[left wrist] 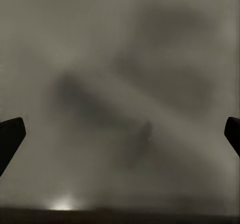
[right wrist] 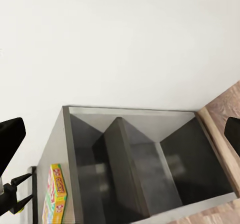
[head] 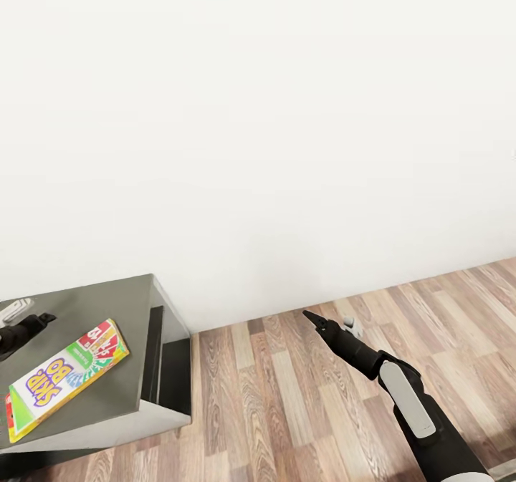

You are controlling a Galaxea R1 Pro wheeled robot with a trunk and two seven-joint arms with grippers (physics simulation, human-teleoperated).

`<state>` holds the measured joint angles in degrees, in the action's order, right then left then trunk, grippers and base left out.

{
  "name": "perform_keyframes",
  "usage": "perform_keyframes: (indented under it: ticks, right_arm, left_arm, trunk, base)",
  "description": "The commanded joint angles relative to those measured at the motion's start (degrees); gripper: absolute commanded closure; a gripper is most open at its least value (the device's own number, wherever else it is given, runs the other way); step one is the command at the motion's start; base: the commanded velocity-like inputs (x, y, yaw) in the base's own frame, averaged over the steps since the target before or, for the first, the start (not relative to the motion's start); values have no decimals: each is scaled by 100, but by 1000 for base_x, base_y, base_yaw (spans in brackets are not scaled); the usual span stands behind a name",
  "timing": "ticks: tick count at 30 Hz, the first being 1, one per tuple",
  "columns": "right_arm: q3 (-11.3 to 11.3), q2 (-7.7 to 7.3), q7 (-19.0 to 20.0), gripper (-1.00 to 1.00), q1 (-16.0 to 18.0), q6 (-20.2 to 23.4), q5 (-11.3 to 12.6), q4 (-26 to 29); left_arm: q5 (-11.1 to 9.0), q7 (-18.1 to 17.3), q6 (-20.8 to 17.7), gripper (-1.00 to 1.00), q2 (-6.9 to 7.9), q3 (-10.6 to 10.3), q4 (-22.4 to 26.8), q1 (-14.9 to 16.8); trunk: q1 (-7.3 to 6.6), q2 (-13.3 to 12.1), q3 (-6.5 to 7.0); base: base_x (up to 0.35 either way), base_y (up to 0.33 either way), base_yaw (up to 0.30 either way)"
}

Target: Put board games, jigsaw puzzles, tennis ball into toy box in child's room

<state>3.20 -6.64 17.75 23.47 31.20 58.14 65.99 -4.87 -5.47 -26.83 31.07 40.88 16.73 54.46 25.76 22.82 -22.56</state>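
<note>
1. Pincers: we see the left gripper (head: 44, 318) over the grey table (head: 136, 303), fingers spread and empty; the right gripper (head: 313, 319) hangs above wood-plank floor (head: 287, 396), also spread, empty.
2. Skip-Bo board game (head: 68, 376), a flat glossy carton, lies just beside the left gripper, long axis diagonal; we judge the left arm nearer.

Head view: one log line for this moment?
colourful Skip-Bo board game box: flat on grey table | left gripper: over table, open | right gripper: above floor, empty
</note>
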Motion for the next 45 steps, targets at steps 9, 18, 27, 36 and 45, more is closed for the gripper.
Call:
perform_keyframes:
  ticks: [9,18,27,36,45]
  right_arm:
    - [5,-4,1,-100,6,18,21,1]
    - [5,-4,1,-100,5,18,22,1]
    - [5,-4,2,-100,6,18,22,1]
    - [5,-4,1,-100,3,18,22,1]
    - [5,-4,1,-100,2,18,22,1]
  left_arm:
    - [-49,-6,-82,-100,4,17,12,3]
    - [-49,-7,-85,-100,4,17,14,3]
    - [-49,-7,-85,-100,4,17,15,3]
    - [-49,-7,-85,-100,4,17,15,3]
    - [-49,-7,-85,-100,4,17,14,3]
  trunk:
    - [2,9,76]
    - [2,9,161]
    - [2,9,246]
    - [2,9,330]
    - [2,9,415]
  base:
    - [-129,0,2]
    - [-14,0,0]
    - [-1,8,0]
    - [-14,91,0]
    - [-15,49,0]
